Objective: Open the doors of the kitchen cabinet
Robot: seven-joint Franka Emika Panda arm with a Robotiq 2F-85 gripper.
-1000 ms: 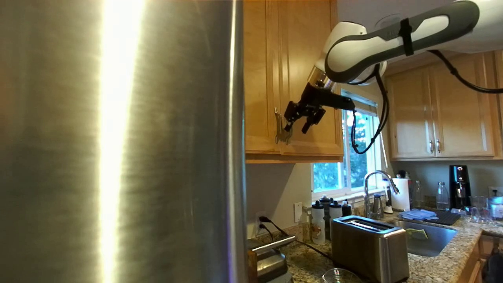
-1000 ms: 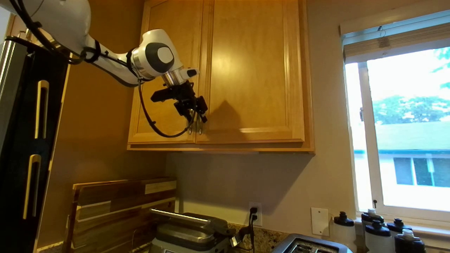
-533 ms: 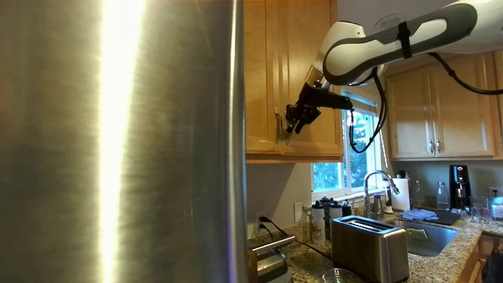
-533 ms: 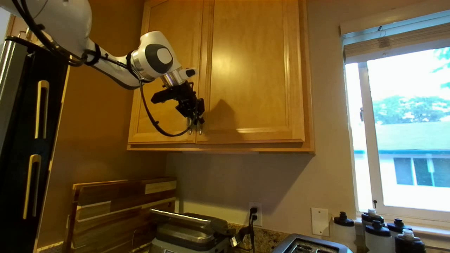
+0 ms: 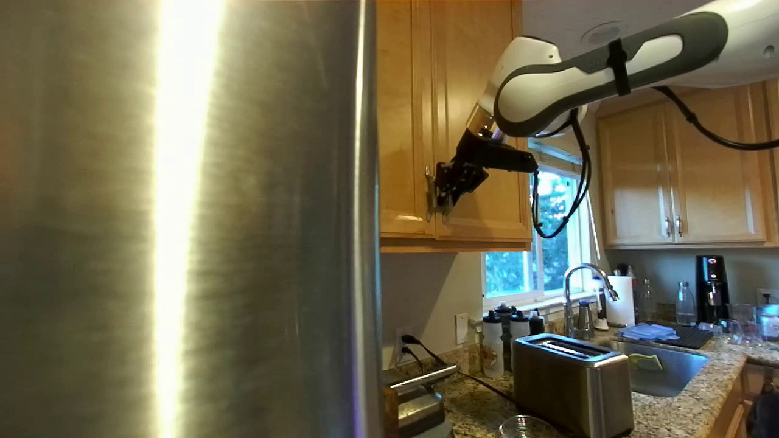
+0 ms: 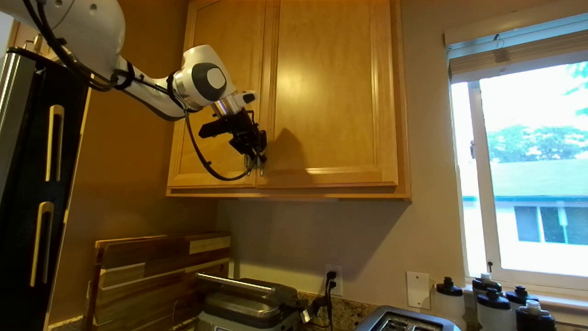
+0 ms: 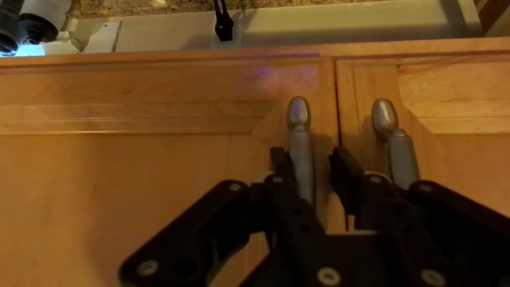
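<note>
We see both cabinet doors [image 6: 294, 92] closed, opening still ahead.
Parted fingers [image 7: 346, 175] straddle the window-side handle [image 7: 301, 157], ungripped.

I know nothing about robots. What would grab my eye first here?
Probably the white robot arm, stretched toward closed honey-coloured cabinet doors in both exterior views. A gleaming brushed-steel fridge panel fills the left side of an exterior view. In the wrist view, the black gripper stands open, one metal bar handle showing between its fingers.
</note>
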